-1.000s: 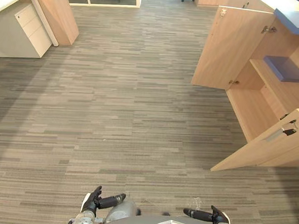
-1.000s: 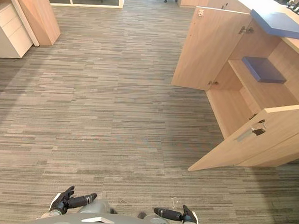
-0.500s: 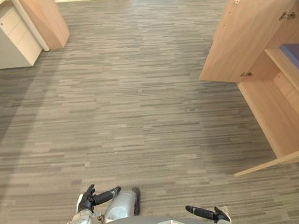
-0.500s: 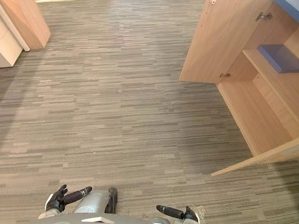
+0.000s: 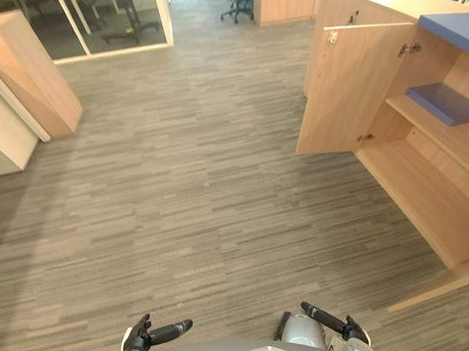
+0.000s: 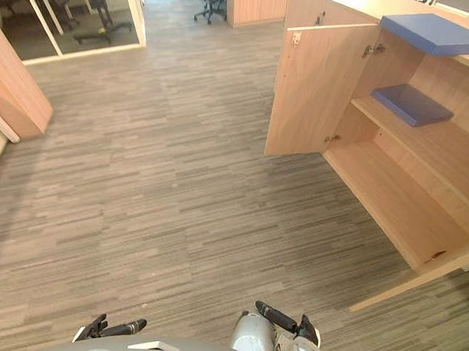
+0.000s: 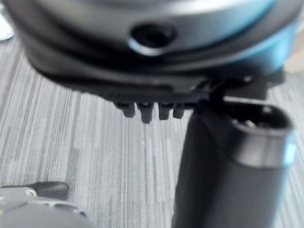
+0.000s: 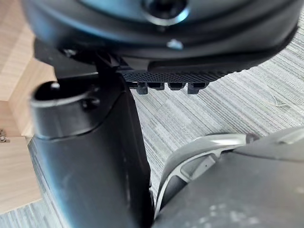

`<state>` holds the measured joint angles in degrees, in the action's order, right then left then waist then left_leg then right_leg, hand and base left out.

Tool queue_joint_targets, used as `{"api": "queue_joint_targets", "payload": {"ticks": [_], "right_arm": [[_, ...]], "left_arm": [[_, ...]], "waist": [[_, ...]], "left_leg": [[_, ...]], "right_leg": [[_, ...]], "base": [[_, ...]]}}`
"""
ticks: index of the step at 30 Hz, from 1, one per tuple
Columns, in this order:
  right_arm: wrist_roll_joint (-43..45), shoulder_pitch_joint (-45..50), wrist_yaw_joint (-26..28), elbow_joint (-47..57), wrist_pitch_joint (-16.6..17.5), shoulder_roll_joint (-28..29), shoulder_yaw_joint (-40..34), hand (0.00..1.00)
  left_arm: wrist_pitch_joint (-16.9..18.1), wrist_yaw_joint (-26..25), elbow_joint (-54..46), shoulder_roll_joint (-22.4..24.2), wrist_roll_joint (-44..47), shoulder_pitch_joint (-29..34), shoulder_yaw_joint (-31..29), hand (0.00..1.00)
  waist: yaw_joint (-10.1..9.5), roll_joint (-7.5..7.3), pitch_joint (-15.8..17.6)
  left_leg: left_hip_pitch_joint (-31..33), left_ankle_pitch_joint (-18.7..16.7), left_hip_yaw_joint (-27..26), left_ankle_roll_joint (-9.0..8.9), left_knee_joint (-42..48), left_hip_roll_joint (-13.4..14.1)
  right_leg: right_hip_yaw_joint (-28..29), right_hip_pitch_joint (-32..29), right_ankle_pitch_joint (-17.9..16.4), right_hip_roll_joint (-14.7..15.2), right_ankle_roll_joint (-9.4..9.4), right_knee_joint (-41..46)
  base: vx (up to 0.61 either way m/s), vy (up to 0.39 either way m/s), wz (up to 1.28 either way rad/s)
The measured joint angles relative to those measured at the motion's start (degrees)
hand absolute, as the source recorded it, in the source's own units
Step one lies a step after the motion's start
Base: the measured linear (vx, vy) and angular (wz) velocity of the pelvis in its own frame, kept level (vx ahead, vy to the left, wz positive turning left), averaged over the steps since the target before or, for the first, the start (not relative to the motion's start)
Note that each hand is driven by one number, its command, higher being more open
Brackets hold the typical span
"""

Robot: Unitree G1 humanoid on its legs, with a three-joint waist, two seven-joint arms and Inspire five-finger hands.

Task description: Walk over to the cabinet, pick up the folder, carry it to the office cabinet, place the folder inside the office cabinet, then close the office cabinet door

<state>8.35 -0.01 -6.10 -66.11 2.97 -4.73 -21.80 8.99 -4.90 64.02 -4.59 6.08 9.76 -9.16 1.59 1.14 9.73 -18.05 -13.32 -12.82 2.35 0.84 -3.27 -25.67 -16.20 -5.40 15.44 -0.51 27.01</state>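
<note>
The floor (image 5: 178, 180) is grey carpet with thin streaky stripes. The cabinet (image 5: 347, 87) is pale wood, the folder (image 5: 446, 102) inside it plain blue.

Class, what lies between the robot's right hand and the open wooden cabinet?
Only bare striped carpet lies between the right hand and the open cabinet, as the left eye view shows.

Blue folder (image 6: 412, 104) lies flat inside open office cabinet (image 6: 411, 210).
</note>
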Motion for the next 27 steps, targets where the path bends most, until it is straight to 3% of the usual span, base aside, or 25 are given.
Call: {"api": "queue_joint_targets", "payload": {"ticks": [1,2,3,6,8,9,11,13,14,16,17,19,21,22,23,24,25,26,27], "right_arm": [[0.61,0.16,-0.16,0.07,0.01,0.01,-0.02,1.00],[1.38,0.10,-0.26,0.24,0.12,-0.24,0.01,1.00],[1.49,0.15,-0.53,0.94,0.13,-0.15,0.12,1.00],[1.51,1.54,-0.62,1.22,0.01,0.06,0.44,1.00],[1.52,2.82,-0.57,1.28,0.03,0.29,0.69,1.00],[1.52,3.55,-0.54,1.92,0.06,-0.08,1.51,1.00],[1.51,3.77,-0.56,1.77,0.20,-0.64,2.25,1.00],[1.38,3.13,-0.50,1.35,0.15,-0.68,3.53,1.00],[1.31,2.41,-0.46,0.36,0.18,-0.68,3.75,1.00],[1.28,-0.65,-0.49,-3.21,-0.47,-0.13,4.35,1.00],[1.28,-1.21,-0.49,-3.43,-0.81,0.33,4.36,1.00],[1.20,-2.59,-0.23,-3.00,-0.98,1.44,4.46,1.00],[1.41,-2.83,-0.46,-2.34,-0.79,1.82,5.33,1.00],[1.50,-2.79,-0.49,-2.38,-0.78,1.66,6.49,1.00],[1.58,-2.75,-0.60,-2.48,-0.78,1.71,6.65,1.00],[2.14,-2.85,-0.50,-2.72,-0.77,2.25,6.78,1.00],[2.45,-2.93,-0.46,-2.77,-0.80,2.93,6.80,1.00],[3.62,-2.86,0.46,-3.05,-0.85,4.02,6.77,1.00],[3.79,-2.79,0.78,-3.22,-0.85,4.17,6.77,1.00]], "left_arm": [[-0.23,-0.08,0.35,0.19,-0.01,-0.01,-0.23,1.00],[-0.43,0.08,0.78,0.62,-0.09,-0.25,-0.47,1.00],[-0.52,0.17,0.72,1.06,-1.11,-0.38,-1.32,1.00],[-0.56,0.70,0.53,1.54,-2.34,-0.50,-3.02,1.00],[-0.54,1.24,-0.60,1.81,-2.04,-0.41,-4.59,1.00],[-0.47,1.37,-2.26,2.77,-1.46,-0.16,-6.79,1.00],[-0.41,1.35,-3.07,3.79,0.27,0.53,-8.12,1.00],[-0.42,1.21,-3.29,3.94,2.01,1.67,-8.59,1.00],[-0.41,1.21,-3.39,4.13,2.66,1.65,-8.57,1.00],[-0.11,1.36,-4.36,4.15,3.95,1.46,-8.49,1.00],[-0.07,1.37,-4.57,4.08,4.08,1.38,-8.46,1.00],[-0.02,1.15,-4.89,4.10,4.14,1.43,-8.57,1.00],[-0.03,0.75,-4.48,4.32,4.16,1.40,-8.64,1.00],[-0.03,0.32,-3.99,4.30,4.35,1.39,-8.63,1.00],[-0.11,0.15,-3.60,4.16,4.51,1.31,-8.62,1.00],[-0.25,0.02,-3.21,3.61,4.61,1.07,-8.56,1.00],[-0.28,0.01,-3.15,2.65,4.70,0.88,-8.51,1.00],[-0.28,-0.20,-2.54,1.67,4.61,0.59,-8.41,1.00],[-0.36,-0.18,-1.93,1.35,4.61,0.52,-8.42,1.00]], "waist": [[0.15,0.22,-0.02],[0.09,0.61,-0.03],[0.22,1.58,-0.20],[0.13,1.83,-0.08],[0.39,1.95,-0.24],[0.06,2.56,-0.62],[-0.25,3.33,-1.12],[-1.42,2.79,-1.51],[-2.02,2.53,-1.57],[-4.39,2.18,-1.33],[-4.57,1.92,-1.10],[-4.78,0.79,-0.63],[-4.77,1.14,-0.65],[-4.78,1.34,-0.76],[-4.91,1.32,-0.80],[-5.83,0.82,-0.89],[-6.05,-0.36,-0.91],[-6.10,-2.13,-1.34],[-6.17,-2.26,-1.53]], "left_leg": [[-0.30,-0.60,-0.01,-0.64,-0.05,0.74],[-0.48,-1.79,-0.58,-1.46,0.06,2.68],[-0.96,-2.49,-1.08,-1.00,-0.02,4.31],[-1.05,-2.05,0.63,-2.13,6.09,8.26],[4.93,-2.35,3.12,-4.11,24.67,12.09],[12.63,1.17,5.46,-7.20,44.33,15.58],[18.53,2.69,6.01,-8.33,58.61,18.34],[24.72,1.97,3.91,-7.39,64.91,18.97],[26.36,1.35,3.38,-7.21,64.06,18.60],[31.34,-1.29,4.71,-6.96,54.29,16.51],[31.78,-1.81,6.20,-7.15,49.72,15.25],[31.72,-0.27,15.53,-7.63,27.72,10.33],[31.68,3.06,23.99,-8.23,15.94,9.87],[31.46,5.20,27.97,-9.34,12.10,10.19],[31.16,8.78,28.26,-11.78,12.62,10.01],[30.41,13.51,27.54,-12.68,14.36,9.31],[30.64,12.31,25.94,-11.86,15.73,8.43],[30.82,9.60,22.80,-10.10,18.93,7.33],[30.58,8.61,21.45,-9.07,19.93,6.75]], "right_leg": [[-0.91,0.28,1.04,-0.90,1.12,-0.56],[-1.04,0.17,-0.36,-3.28,3.38,-0.32],[-1.39,0.25,-2.65,-5.10,4.28,0.49],[-2.74,4.25,-5.71,-9.34,5.14,-0.98],[-3.37,10.37,-5.99,-12.48,5.25,-6.23],[-3.08,15.10,-5.75,-15.56,5.53,-10.77],[-1.78,19.52,-5.71,-18.31,5.80,-14.16],[2.94,25.09,-5.73,-19.94,5.92,-18.52],[4.46,25.88,-5.47,-19.90,5.72,-19.11],[10.19,28.54,-4.98,-19.37,5.19,-20.76],[11.29,29.31,-4.84,-18.83,4.95,-21.22],[16.49,31.03,-5.36,-15.99,3.41,-23.06],[20.08,31.87,-6.25,-14.99,1.33,-24.02],[22.56,32.57,-7.13,-14.40,-0.29,-23.97],[23.64,33.05,-7.47,-13.85,-1.02,-23.95],[26.25,33.47,-7.45,-12.27,-2.36,-23.79],[27.20,33.07,-7.10,-10.90,-2.86,-23.60],[28.63,31.61,-5.42,-8.33,-5.35,-21.73],[29.44,31.00,-5.12,-7.32,-5.84,-20.46]], "base": [[0.28,-0.257,-0.26],[0.32,-0.272,-0.32],[0.34,-0.275,-0.32],[0.40,-0.286,-0.10],[0.42,-0.291,0.09],[0.37,-0.223,-0.07],[0.36,-0.143,-0.41],[0.38,-0.101,-0.89],[0.29,-0.004,-1.34],[0.38,0.083,-1.31],[0.38,0.177,-1.11],[0.33,0.251,-1.23],[0.30,0.353,-1.10],[0.31,0.402,-0.98],[0.34,0.437,-1.02],[0.27,0.360,-0.82],[0.41,0.503,-1.06],[0.32,0.406,-0.76],[0.32,0.398,-0.85]]}}
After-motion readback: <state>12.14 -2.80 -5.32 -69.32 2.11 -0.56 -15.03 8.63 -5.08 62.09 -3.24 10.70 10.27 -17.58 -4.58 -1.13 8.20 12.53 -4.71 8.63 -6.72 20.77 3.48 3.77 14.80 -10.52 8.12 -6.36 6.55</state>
